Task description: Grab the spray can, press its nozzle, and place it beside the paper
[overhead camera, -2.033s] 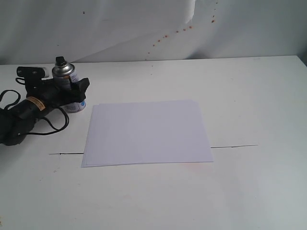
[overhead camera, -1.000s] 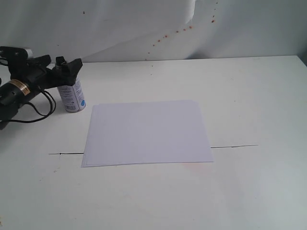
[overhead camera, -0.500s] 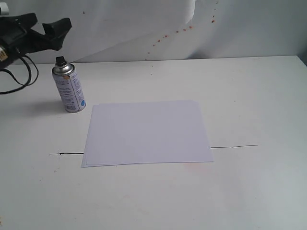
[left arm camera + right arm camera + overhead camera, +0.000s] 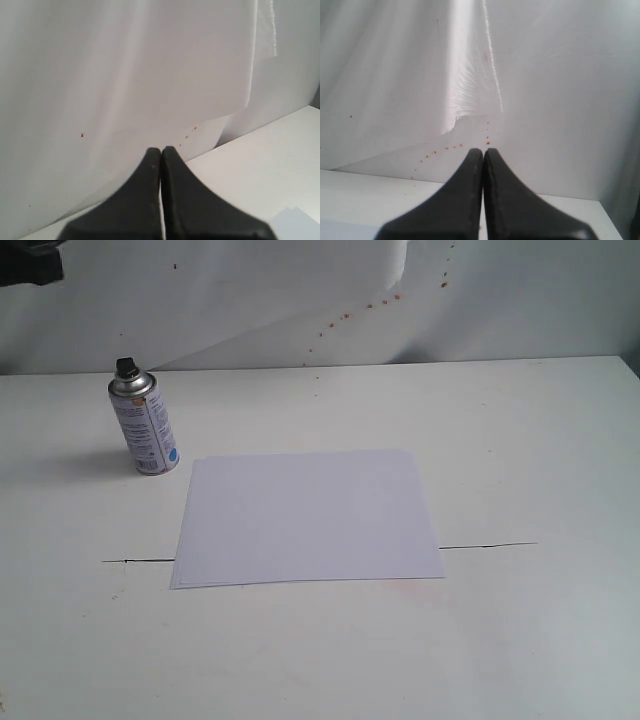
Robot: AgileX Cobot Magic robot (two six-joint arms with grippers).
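Note:
The silver spray can (image 4: 145, 428) with its white label and blue dot stands upright on the white table, just off the far left corner of the paper (image 4: 305, 517). Its black nozzle (image 4: 126, 367) caps the top. Nothing holds the can. Only a dark scrap of my left arm (image 4: 30, 260) shows at the exterior view's top left corner. My left gripper (image 4: 160, 150) is shut and empty, facing the white backdrop above the table. My right gripper (image 4: 483, 151) is shut and empty too, out of the exterior view.
A white backdrop sheet (image 4: 300, 300) with small orange specks hangs behind the table. A thin dark seam line (image 4: 485, 545) runs across the table (image 4: 520, 440) on both sides of the paper. The paper's corner (image 4: 299, 222) shows in the left wrist view.
My left gripper let go of the can, rose and drew back up to the left until nearly out of the exterior view. The can stayed upright beside the paper.

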